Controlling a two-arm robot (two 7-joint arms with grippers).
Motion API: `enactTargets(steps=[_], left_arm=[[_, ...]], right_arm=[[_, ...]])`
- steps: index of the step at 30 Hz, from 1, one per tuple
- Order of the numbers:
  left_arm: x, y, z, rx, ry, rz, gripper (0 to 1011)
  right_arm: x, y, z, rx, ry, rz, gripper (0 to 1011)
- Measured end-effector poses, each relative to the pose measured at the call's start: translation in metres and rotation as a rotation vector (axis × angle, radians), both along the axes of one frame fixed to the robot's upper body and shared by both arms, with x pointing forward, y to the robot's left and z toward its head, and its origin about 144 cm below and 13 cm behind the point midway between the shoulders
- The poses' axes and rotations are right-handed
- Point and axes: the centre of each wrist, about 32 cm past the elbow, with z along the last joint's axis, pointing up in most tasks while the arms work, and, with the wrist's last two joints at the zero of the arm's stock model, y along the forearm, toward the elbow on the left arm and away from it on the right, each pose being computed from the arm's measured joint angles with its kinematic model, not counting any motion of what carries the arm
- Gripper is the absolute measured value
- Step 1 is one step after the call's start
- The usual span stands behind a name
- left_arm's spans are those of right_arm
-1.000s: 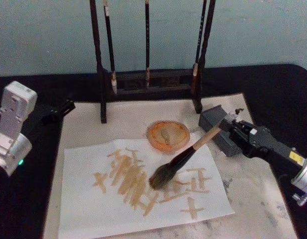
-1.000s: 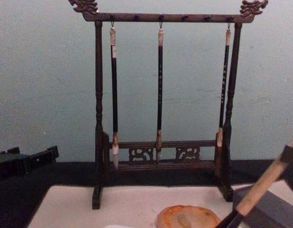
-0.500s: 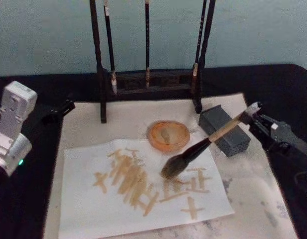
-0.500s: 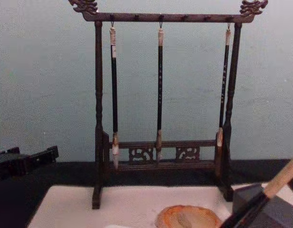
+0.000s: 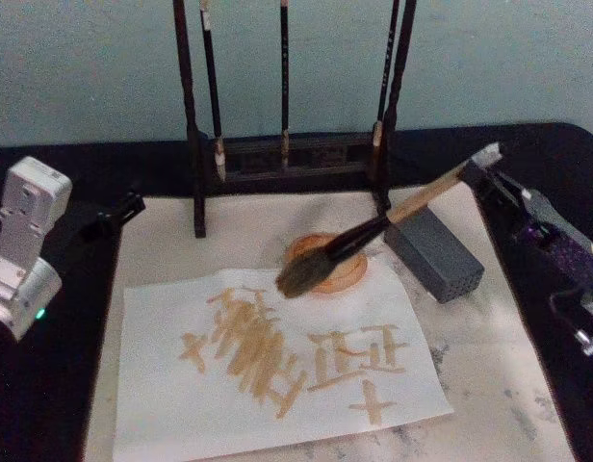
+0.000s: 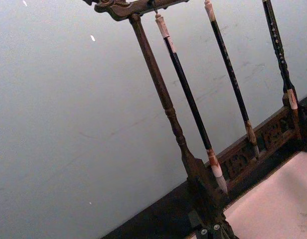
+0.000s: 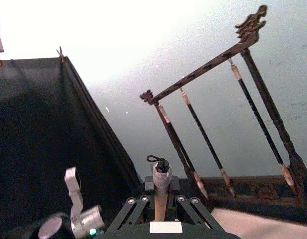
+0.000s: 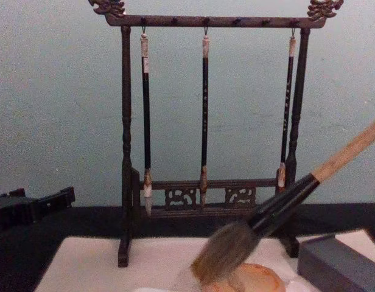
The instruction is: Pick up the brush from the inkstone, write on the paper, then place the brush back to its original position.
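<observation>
My right gripper [image 5: 484, 166] is shut on the top end of the brush [image 5: 359, 233], at the right of the mat. The tan handle slopes down to the left, and the bushy bristles [image 8: 221, 254] sit over the near-left rim of the orange-brown inkstone [image 5: 352, 273]. I cannot tell whether they touch it. In the right wrist view the handle end [image 7: 161, 175] sticks up between the fingers. The white paper [image 5: 181, 404] lies in front of the inkstone, with tan strokes across its middle. My left gripper [image 5: 114, 214] rests parked at the table's left edge.
A dark wooden rack [image 5: 195, 144] with three slim hanging brushes [image 8: 204, 109] stands behind the inkstone. A grey rectangular block [image 5: 436, 252] lies right of the inkstone, under the brush handle. A cream mat [image 5: 499, 385] lies under the paper on the black table.
The right gripper rose and drew back to the right. The brush head left the strokes on the paper and swung back-left to the inkstone. The left arm stayed still.
</observation>
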Motion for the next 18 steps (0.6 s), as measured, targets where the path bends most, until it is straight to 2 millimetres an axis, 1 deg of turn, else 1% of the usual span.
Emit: enactTargets(steps=[8,13,14,18], left_arm=[[0.000,0.000,0.000,0.000,0.000,0.000,1002],[0.000,0.000,0.000,0.000,0.000,0.000,1002],[0.000,0.000,0.000,0.000,0.000,0.000,1002],[0.000,0.000,0.000,0.000,0.000,0.000,1000]], right_arm=[[0.019,-0.001,-0.004,0.058,0.048,-0.016,160],[0.037,-0.009,-0.014,0.108,0.098,-0.030,159],[0.037,-0.009,-0.014,0.108,0.098,-0.030,159],[0.048,-0.015,-0.022,0.139,0.139,-0.040,160]])
